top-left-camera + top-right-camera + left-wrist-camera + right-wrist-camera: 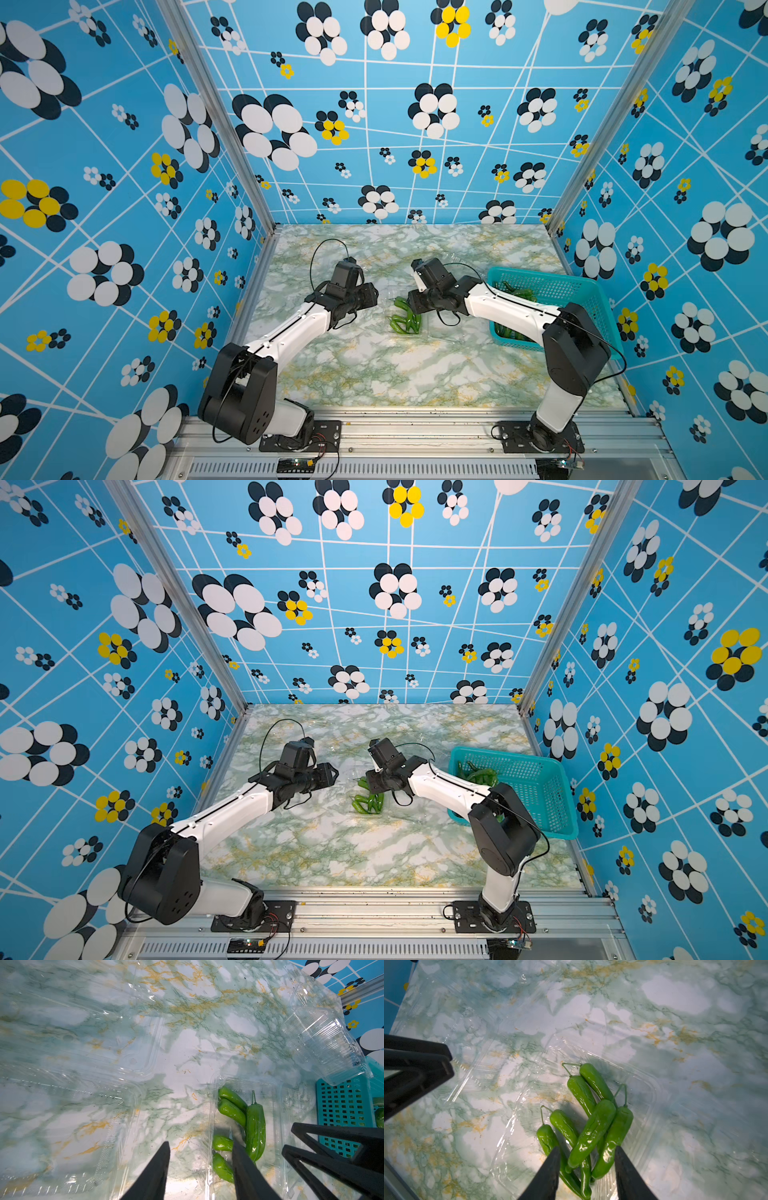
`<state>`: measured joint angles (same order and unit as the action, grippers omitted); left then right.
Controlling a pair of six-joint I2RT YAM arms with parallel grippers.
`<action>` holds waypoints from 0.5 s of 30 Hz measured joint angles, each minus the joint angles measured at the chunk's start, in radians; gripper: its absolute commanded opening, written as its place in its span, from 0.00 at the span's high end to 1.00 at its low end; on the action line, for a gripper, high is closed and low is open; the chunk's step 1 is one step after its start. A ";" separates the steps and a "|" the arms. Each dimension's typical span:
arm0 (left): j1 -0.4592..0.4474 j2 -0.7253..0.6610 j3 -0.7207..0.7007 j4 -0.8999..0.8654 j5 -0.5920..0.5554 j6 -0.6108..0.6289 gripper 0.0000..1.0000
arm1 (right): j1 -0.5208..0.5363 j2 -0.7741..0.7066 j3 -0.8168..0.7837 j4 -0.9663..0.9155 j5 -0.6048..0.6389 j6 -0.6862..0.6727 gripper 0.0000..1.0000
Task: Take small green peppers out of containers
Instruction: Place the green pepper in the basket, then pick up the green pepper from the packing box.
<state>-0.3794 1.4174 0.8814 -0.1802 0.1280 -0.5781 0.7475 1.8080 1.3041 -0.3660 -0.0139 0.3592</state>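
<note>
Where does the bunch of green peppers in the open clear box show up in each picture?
Top view: peppers mid-table, left of the teal basket.
Top view: same spot.
Left wrist view: lower right of centre.
Right wrist view: low centre, between the right gripper fingertips.
Shared landmark: the clear container holding them.

A teal perforated plastic basket point(577, 291) sits at the right side of the desk point(374, 374), close to the right wall. The desk top is printed as white and green marble with yellow veins. Blue walls point(374, 124) carry white lines and black, white and yellow flower shapes. Aluminium posts point(216, 112) stand at the far corners, and a ribbed aluminium rail point(415, 430) runs along the near edge.
</note>
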 measured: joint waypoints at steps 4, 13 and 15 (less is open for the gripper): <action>0.002 0.000 -0.005 -0.002 -0.002 -0.006 0.50 | 0.009 0.050 0.025 -0.021 0.003 0.012 0.58; 0.003 0.000 -0.006 -0.003 -0.001 -0.006 0.50 | 0.036 0.140 0.085 -0.074 0.029 0.024 0.62; 0.005 0.000 -0.006 -0.003 0.003 -0.006 0.50 | 0.038 0.148 0.095 -0.079 0.034 0.026 0.64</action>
<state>-0.3748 1.4174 0.8749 -0.1829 0.1307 -0.5846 0.7853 1.9564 1.3991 -0.4450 0.0196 0.3847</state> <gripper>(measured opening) 0.502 0.367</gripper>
